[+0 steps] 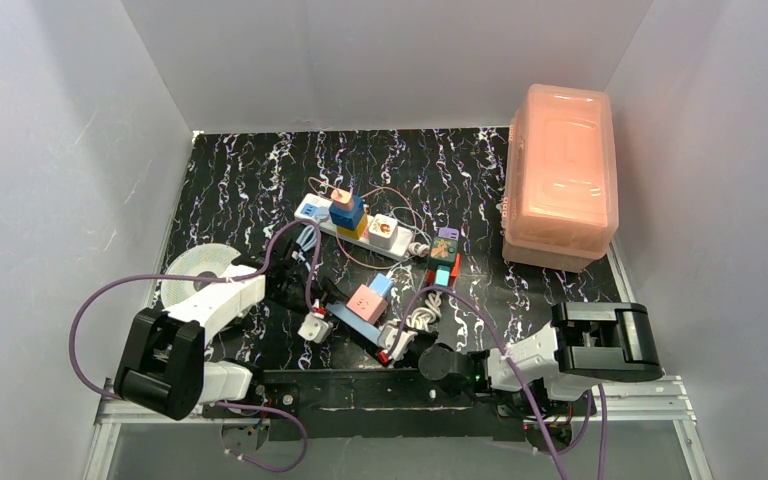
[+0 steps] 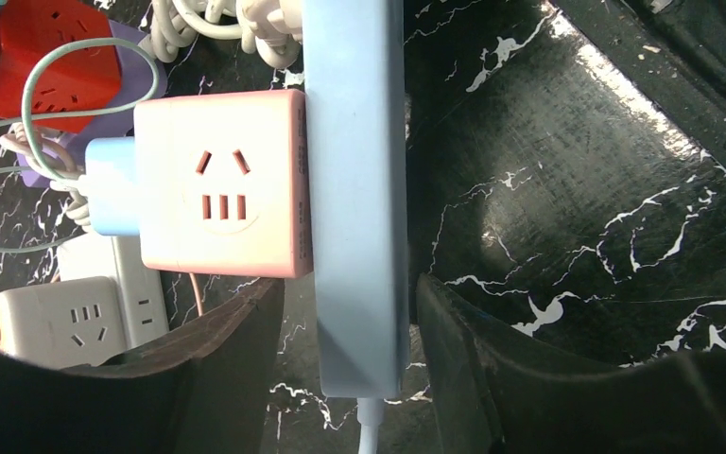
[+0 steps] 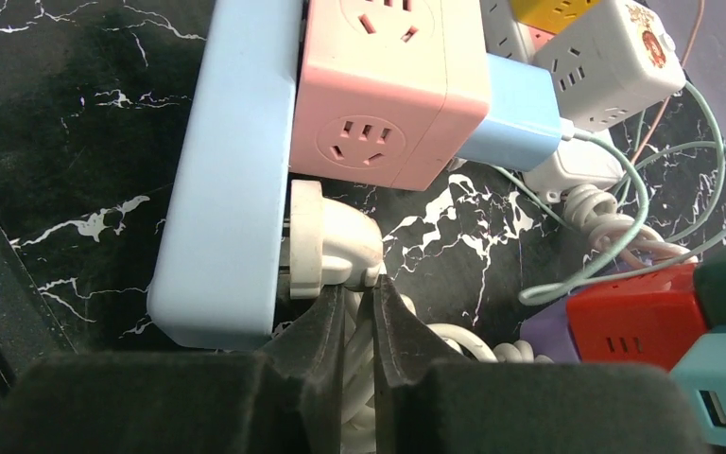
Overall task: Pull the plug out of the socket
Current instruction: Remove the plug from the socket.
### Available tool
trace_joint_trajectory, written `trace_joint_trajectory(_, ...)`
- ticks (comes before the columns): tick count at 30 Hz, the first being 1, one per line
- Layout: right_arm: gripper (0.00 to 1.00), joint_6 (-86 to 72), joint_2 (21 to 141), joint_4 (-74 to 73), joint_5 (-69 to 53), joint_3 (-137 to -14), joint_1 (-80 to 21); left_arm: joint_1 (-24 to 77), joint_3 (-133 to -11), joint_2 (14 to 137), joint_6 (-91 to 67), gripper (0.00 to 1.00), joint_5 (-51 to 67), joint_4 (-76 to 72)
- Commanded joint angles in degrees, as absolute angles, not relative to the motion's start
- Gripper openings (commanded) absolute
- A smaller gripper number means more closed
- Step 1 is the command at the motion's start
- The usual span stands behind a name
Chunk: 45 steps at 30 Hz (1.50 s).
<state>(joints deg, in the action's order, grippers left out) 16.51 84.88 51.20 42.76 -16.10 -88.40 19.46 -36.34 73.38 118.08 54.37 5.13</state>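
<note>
A long white power strip [image 1: 360, 228] carrying a blue-and-yellow cube and a white cube lies mid-table; neither gripper is at it. Both grippers work at the socket, a slim light-blue strip [image 1: 352, 320] holding a pink cube adapter [image 1: 365, 301]. My left gripper [image 2: 350, 284] is open, its fingers either side of that strip's cord end [image 2: 354, 189] without touching. My right gripper [image 3: 359, 288] is closed on the cord at the neck of a white plug [image 3: 326, 241], which sits in the light-blue strip [image 3: 232, 170] with a thin dark gap.
A short purple strip [image 1: 447, 240] with red and teal cubes lies right of centre. A coil of white cord [image 1: 422, 318] lies beside my right gripper [image 1: 405, 345]. A peach lidded box [image 1: 560, 175] stands back right, a white disc [image 1: 200, 268] left beside my left gripper [image 1: 290, 285].
</note>
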Motion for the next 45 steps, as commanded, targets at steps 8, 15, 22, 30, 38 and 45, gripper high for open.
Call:
trace_joint_trajectory(8, 0.10, 11.7, 86.9, 64.1, 46.8, -19.6, -91.8, 22.0, -36.4, 73.4, 128.5, 0.39, 60.7, 17.6)
trace_joint_trajectory(15, 0.10, 9.8, 84.2, 64.9, 47.2, -18.5, -91.7, 22.0, -36.8, 75.4, 129.2, 0.35, 59.8, 18.4)
trace_joint_trajectory(22, 0.10, 8.3, 83.5, 65.6, 45.8, -17.9, -91.7, 22.7, -39.5, 80.4, 129.2, 0.61, 59.0, 19.0)
trace_joint_trajectory(30, 0.09, 8.0, 83.9, 65.0, 45.5, -18.9, -91.7, 23.1, -42.1, 84.8, 131.6, 0.37, 60.2, 19.9)
trace_joint_trajectory(38, 0.09, 8.1, 86.6, 69.3, 47.2, -18.6, -91.6, 23.2, -40.0, 82.0, 134.0, 0.00, 60.1, 20.9)
trace_joint_trajectory(45, 0.09, 4.8, 84.3, 71.8, 46.2, -15.4, -86.5, 22.2, -40.3, 82.3, 152.3, 0.00, 62.1, 32.2)
